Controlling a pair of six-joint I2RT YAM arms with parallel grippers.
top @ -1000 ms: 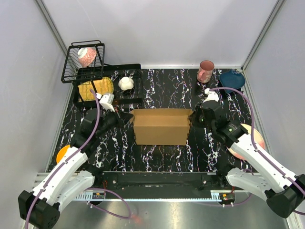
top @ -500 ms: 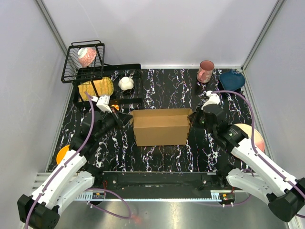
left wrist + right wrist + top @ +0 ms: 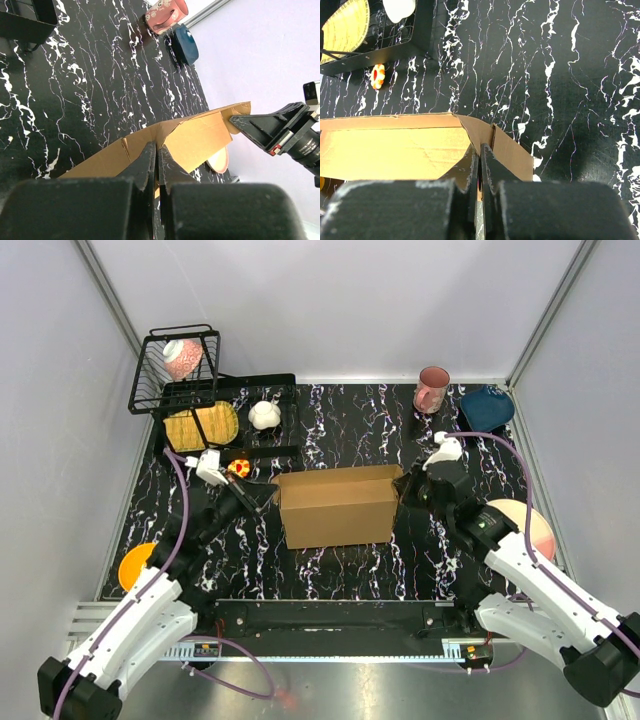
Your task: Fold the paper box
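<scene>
Paper box (image 3: 338, 505)? Sitting where?

Standing midway across the black marbled table (image 3: 350, 430), plain brown cardboard, long side facing the arm bases, top lying open.

Touching anything?

Being met at both short ends: left gripper (image 3: 268, 492) reaching in at the left end, right gripper (image 3: 405, 488) at the right end.

Gripping, or only touching?

Showing jaws narrowed almost together on both, tips lying against the cardboard edge. Pinching that edge on both: plain from the wrist views.

Anything else nearby?

Resting well apart at the far right: pink mug (image 3: 432, 390), sitting just beside dark blue bowl (image 3: 487, 405).
</scene>
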